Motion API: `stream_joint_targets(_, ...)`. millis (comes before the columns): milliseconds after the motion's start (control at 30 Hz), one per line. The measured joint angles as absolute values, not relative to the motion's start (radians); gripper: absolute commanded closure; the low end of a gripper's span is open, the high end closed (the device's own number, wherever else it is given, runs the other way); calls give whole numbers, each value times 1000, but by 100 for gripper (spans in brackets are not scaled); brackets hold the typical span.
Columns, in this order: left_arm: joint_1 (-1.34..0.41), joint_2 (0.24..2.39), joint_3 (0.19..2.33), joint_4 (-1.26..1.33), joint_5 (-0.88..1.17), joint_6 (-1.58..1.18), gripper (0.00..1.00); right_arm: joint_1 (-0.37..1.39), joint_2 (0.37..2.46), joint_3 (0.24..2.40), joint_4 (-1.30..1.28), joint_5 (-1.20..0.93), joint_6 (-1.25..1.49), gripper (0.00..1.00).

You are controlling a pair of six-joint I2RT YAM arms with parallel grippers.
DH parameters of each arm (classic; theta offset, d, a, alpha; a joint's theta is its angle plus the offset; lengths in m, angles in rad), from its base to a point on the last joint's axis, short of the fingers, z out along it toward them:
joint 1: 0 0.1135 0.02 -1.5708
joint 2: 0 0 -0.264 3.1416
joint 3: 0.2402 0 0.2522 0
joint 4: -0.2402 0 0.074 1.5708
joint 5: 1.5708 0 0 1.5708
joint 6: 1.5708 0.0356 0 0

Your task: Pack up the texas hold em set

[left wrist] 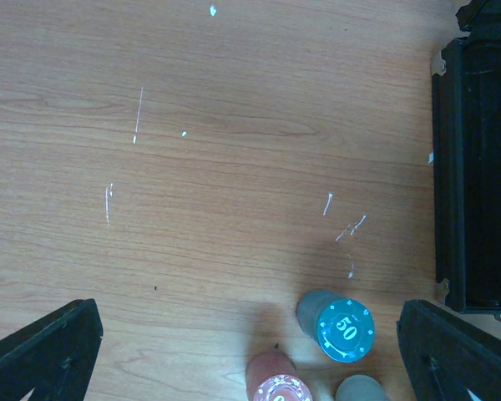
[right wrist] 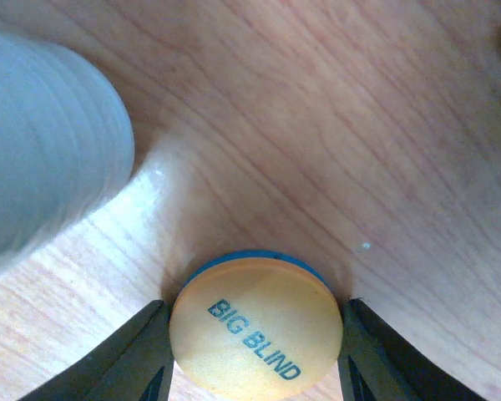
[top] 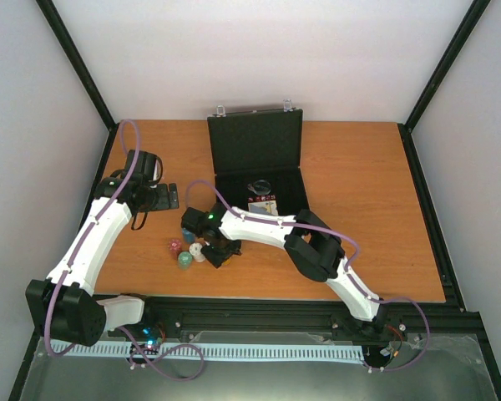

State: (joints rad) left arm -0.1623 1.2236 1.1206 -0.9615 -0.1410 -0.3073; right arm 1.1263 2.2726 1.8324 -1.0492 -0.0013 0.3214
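**Right gripper closed on the orange disc; left gripper wide open and empty.**
I find the right gripper [top: 212,251] with one finger pressed to each side of the orange disc [right wrist: 257,327], marked BIG BLIND. The disc lies flat towards the near edge of the worktop [top: 367,209], left of centre. It is beside the white chip stack [right wrist: 42,134] and well short of the open briefcase [top: 255,144] at the far edge. A blue edge shows beneath it; I cannot tell what that is. I judge the disc light, rigid, glossy and thin-rimmed, so it is best held low across the rim, or it may tip or squirt out. The left gripper [left wrist: 249,313] hovers by the blue chip stack [left wrist: 344,327].
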Motion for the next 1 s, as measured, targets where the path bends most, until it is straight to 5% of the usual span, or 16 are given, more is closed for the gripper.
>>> stream_joint_targets(433, -162, 1224, 1121, -959, -127, -307, 0, 1071, 2200, 1931, -1147, 19, 327, 53)
stream_joint_targets(1000, -162, 1224, 1121, -958, -123, -307, 0, 732, 2210, 2044, -1089, 138, 276, 52)
